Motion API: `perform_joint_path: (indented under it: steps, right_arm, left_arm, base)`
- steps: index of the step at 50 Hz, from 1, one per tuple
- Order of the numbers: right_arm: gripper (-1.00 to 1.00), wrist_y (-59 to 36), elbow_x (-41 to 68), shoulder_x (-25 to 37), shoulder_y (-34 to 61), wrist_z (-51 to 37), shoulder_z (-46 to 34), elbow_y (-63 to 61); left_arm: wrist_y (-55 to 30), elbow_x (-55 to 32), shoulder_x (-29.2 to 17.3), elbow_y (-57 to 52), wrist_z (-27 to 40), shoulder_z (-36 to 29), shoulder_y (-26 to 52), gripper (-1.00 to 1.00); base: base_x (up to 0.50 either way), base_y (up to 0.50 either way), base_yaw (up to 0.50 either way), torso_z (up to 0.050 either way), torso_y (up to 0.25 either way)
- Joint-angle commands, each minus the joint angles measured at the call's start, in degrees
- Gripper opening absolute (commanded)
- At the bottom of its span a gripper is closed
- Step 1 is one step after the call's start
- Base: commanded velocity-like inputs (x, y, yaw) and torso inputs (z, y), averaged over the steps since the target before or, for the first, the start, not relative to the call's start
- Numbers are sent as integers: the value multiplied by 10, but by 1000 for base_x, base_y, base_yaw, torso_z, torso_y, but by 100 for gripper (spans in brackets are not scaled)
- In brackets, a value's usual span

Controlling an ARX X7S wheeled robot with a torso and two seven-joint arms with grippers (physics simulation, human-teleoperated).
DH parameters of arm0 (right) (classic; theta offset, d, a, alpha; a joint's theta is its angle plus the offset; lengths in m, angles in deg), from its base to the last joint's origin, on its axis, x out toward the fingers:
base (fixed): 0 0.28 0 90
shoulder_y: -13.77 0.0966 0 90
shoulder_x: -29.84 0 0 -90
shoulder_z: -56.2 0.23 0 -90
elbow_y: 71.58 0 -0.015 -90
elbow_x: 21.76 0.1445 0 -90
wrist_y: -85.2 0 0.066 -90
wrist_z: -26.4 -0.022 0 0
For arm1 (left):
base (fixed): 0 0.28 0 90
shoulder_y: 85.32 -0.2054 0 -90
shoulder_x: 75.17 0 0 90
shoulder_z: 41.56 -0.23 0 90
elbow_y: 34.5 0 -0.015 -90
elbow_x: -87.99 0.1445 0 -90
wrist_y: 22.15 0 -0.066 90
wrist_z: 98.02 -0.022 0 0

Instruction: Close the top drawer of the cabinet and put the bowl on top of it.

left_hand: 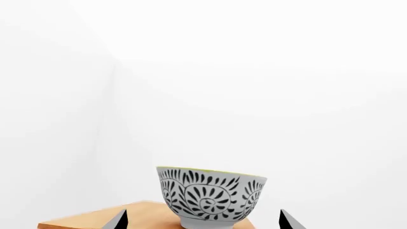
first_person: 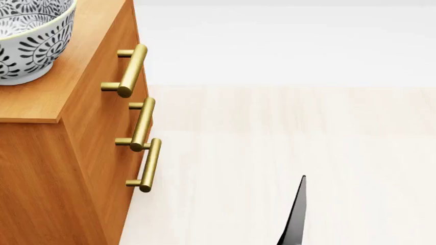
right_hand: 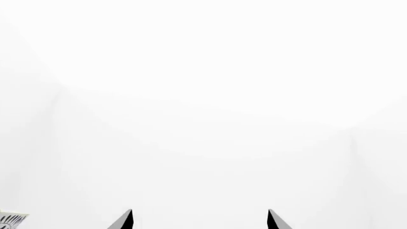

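The bowl [first_person: 30, 35], white with a dark leaf pattern, stands upright on the flat top of the orange-brown cabinet [first_person: 65, 92], near its front edge. The top drawer [first_person: 112, 60] lies level with the two fronts below; its brass handle [first_person: 131, 65] juts out. In the left wrist view the bowl [left_hand: 212, 195] stands on the wood just ahead of my left gripper [left_hand: 203, 222], which is open, its fingertips [left_hand: 121, 220] wide to either side. My right gripper [right_hand: 200, 220] is open and holds nothing. One dark finger [first_person: 297, 214] shows in the head view, right of the cabinet.
Two lower drawer handles [first_person: 143, 130] stick out from the cabinet front. Pale wood floor [first_person: 286, 143] spreads to the right, with a white wall behind. A sliver of the bowl's rim [right_hand: 13, 219] shows at the edge of the right wrist view.
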Motion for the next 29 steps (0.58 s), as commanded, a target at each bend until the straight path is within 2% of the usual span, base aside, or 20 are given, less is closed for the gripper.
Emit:
perform_joint_path:
  steps: [1,29]
  right_arm:
    - [100,-1,-23,12,-16,-9,8,-11]
    - [100,11,-57,25,-54,-9,31,-12]
  left_arm:
    - [18,12,-3,-13,3,4,-17,100]
    - [48,34,-7,-26,7,8,-40,100]
  base:
    - [0,0,0,0,0]
    - [0,0,0,0,0]
